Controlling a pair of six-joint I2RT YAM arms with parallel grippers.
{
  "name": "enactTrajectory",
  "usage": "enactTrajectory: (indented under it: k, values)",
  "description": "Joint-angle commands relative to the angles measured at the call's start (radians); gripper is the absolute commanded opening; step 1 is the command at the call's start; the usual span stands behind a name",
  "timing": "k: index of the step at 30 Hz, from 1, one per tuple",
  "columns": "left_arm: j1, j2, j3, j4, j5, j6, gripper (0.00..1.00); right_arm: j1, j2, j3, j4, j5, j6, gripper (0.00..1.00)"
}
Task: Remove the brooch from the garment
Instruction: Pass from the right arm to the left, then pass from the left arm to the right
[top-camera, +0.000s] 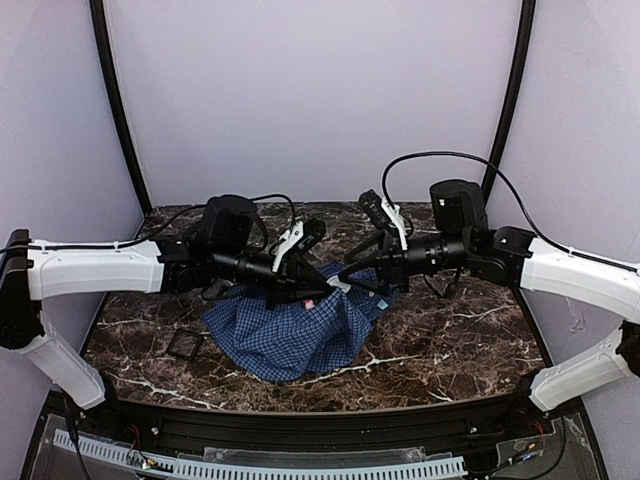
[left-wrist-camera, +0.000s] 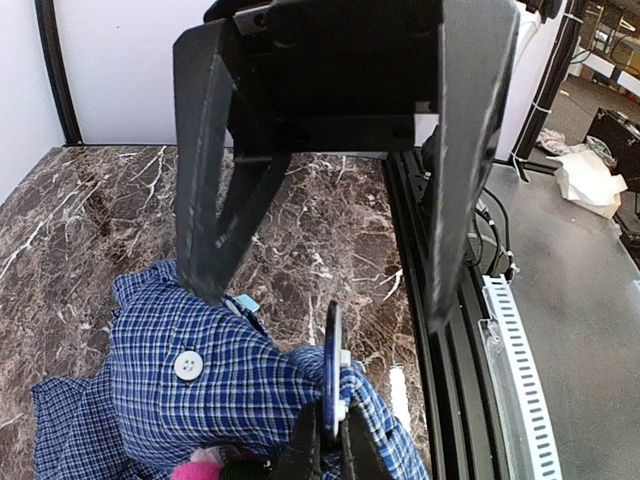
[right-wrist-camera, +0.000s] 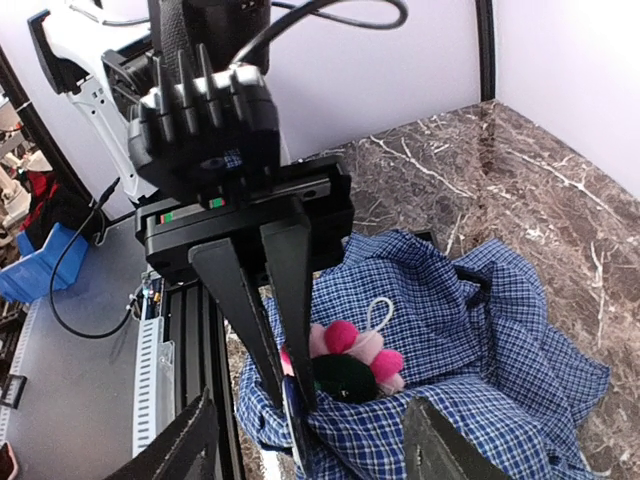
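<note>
One round, flat brooch (right-wrist-camera: 352, 360), white face, checked garment (right-wrist-camera: 480, 330)

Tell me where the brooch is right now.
In the right wrist view, the brooch is held edge-on between the left hand's closed tips.

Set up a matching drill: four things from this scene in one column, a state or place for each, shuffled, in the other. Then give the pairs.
1. brooch
2. left tool
3. right tool
4. small black tray

A. open
B. on the marble, beside the shirt
C. shut on the brooch
D. round and flat, held in the left tool's tips

Pairs: 1-D, 2-C, 3-A, 4-B.
</note>
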Motion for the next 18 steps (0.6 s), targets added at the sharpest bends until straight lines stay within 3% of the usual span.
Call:
enactTrajectory:
  k: [1,6,12,18]
  values:
    - [-0.004,-0.113,-0.087,0.242,-0.021,-0.134,0.01,0.005,-0.076,-0.067,0.148,0.078,0.112,0.69]
    - [-0.005,-0.174,-0.159,0.392,-0.028,-0.227,0.01,0.006,-0.128,-0.178,0.334,0.090,0.206,0.71]
    - [-0.005,-0.228,-0.213,0.468,-0.019,-0.292,0.01,0.017,-0.151,-0.231,0.462,0.021,0.238,0.53]
    - [-0.005,-0.234,-0.217,0.474,-0.023,-0.308,0.01,0.052,-0.159,-0.231,0.493,-0.010,0.222,0.45]
